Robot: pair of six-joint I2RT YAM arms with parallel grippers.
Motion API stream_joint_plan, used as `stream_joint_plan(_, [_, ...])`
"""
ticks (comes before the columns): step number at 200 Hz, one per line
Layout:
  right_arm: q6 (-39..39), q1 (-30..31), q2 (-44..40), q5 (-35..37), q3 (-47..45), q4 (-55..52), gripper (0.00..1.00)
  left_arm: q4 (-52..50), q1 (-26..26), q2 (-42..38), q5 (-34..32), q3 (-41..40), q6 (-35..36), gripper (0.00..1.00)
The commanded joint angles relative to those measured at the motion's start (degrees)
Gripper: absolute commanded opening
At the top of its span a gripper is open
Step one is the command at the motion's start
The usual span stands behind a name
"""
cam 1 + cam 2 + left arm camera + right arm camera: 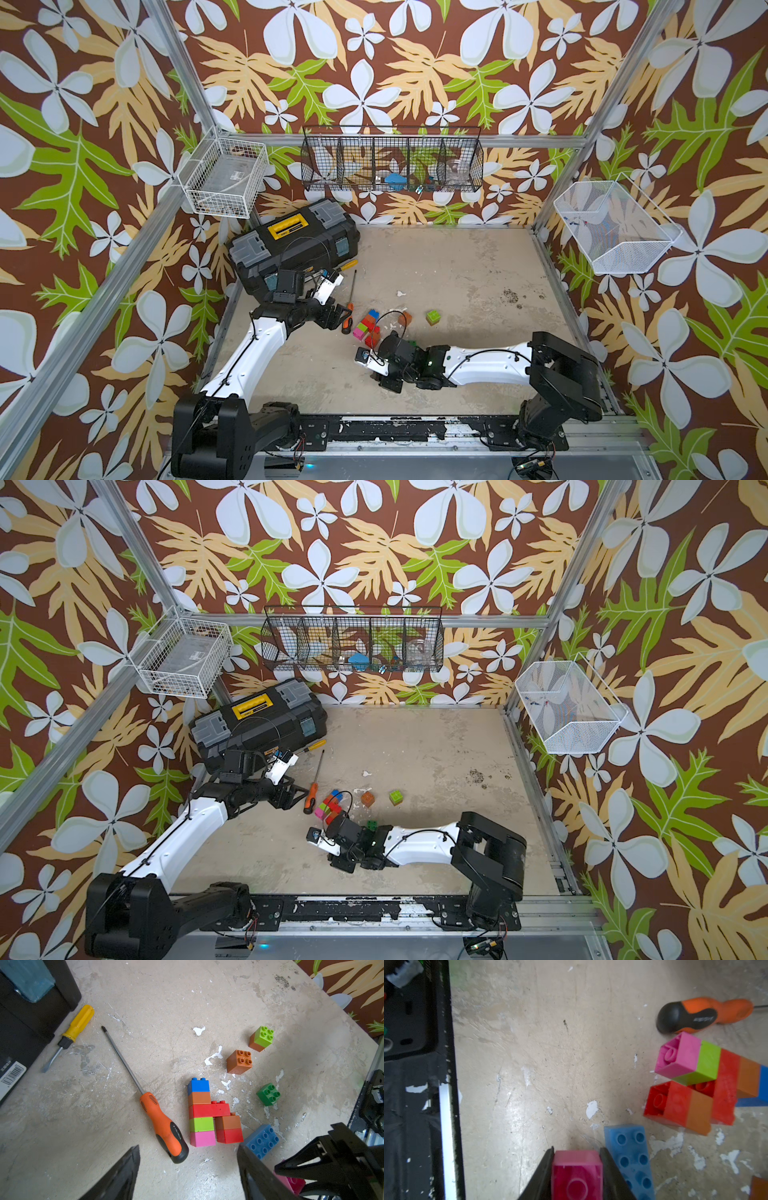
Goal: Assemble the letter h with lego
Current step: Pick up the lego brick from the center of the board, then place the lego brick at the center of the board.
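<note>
While left gripper (187,1167) gapes, right gripper (577,1152) clamps pink brick (577,1178)

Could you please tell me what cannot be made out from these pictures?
- Pink brick in the right claw: cut off by the frame edge in the right wrist view, hidden under the arm in both top views.
- Long blue brick: partly behind the left claw in the left wrist view.
- Black wire basket: contents too small in both top views.
</note>
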Motion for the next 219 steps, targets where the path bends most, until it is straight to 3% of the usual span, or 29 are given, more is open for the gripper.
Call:
stream_joint_plan(1, [1.0,0.0,-5.8,4.0,-2.9,6.8,0.29,-1.9,0.0,-0.8,5.7,2.4,-2.2,0.77])
stream_joint_plan(32, [0.3,0.0,-20.7,13.9,-14.8,29.0,0.31,-5.1,-0.5,-2.2,23.4,7.4,-5.2,0.79])
stream_joint_plan(42, [-2.0,0.0,-24.6,14.3,-19.1,37.8,0.32,-6.3,-1.0,-1.6,29.7,9.5,-7.9,0.85])
stream_joint_plan(62, [-7.9,0.0,-28.4,14.2,-24.1,50.9,0.29,-6.7,-3.5,0.2,39.7,12.3,-13.4,0.85])
stream_joint_plan(93, [-14.1,0.0,-28.9,14.9,-25.5,61.4,0.30,-5.7,-11.9,1.0,40.7,13.7,-18.1,0.86])
stream_joint_plan(127, [-19.1,0.0,-28.8,10.3,-27.5,70.8,0.30,-0.2,-13.6,2.4,42.9,11.6,-24.7,0.83])
stream_joint_plan(164, [-22.3,-0.1,-27.9,8.2,-26.3,69.8,0.30,0.6,-17.1,3.5,49.5,10.5,-25.1,0.76])
stream_joint_plan(193, [-23.8,-0.1,-27.4,6.1,-25.5,67.9,0.29,8.3,-18.1,3.1,55.9,8.7,-33.0,0.69])
stream_joint_plan(219, [-24.9,-0.1,-26.0,6.0,-24.8,66.9,0.30,9.2,-18.7,3.0,58.0,8.4,-33.6,0.65])
